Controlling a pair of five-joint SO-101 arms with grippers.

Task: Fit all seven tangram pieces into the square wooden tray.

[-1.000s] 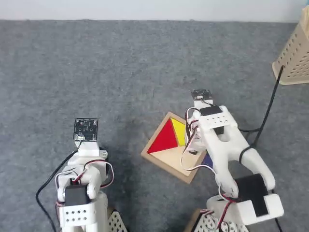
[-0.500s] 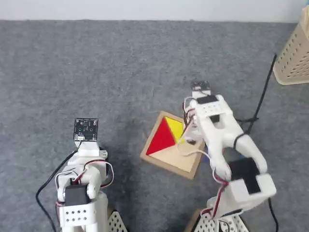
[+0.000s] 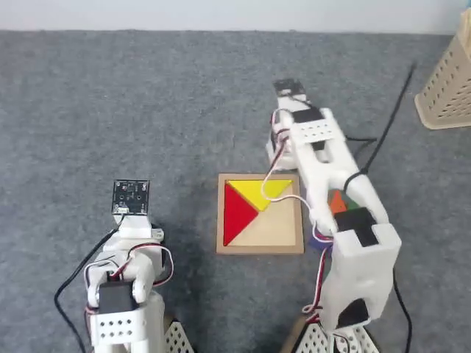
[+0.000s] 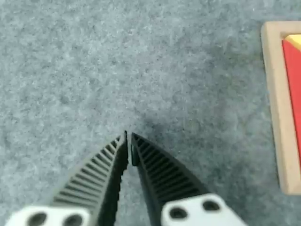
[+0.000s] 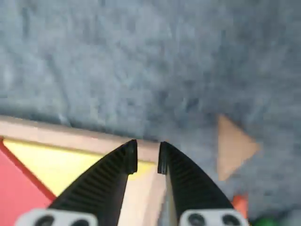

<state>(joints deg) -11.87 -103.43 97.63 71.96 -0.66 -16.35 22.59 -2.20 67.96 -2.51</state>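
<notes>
The square wooden tray (image 3: pixel 294 220) lies mid-table with its sides square to the table. It holds a red triangle (image 3: pixel 238 213) and a yellow triangle (image 3: pixel 260 193). My right arm (image 3: pixel 318 151) stretches over the tray's right side. My right gripper (image 5: pixel 146 151) hovers at the tray's far rim (image 5: pixel 56 128) beside the yellow triangle (image 5: pixel 51 162), fingers a narrow gap apart and empty. A tan triangle (image 5: pixel 233 145) lies on the carpet just beyond. Orange (image 3: pixel 337 200), green (image 3: pixel 352 203) and blue (image 3: pixel 318 240) pieces peek out beside the arm. My left gripper (image 4: pixel 128 137) is shut over bare carpet, left of the tray (image 4: pixel 274 99).
A pale perforated basket (image 3: pixel 449 77) stands at the far right corner, with a black cable (image 3: pixel 390 121) running toward it from the right arm. Grey carpet covers the table, with open room on the far side and to the left.
The tray has turned from a diamond-like pose to square with the table and shifted slightly left. My right arm has swung farther out and leftward along it. The left arm has stayed still.
</notes>
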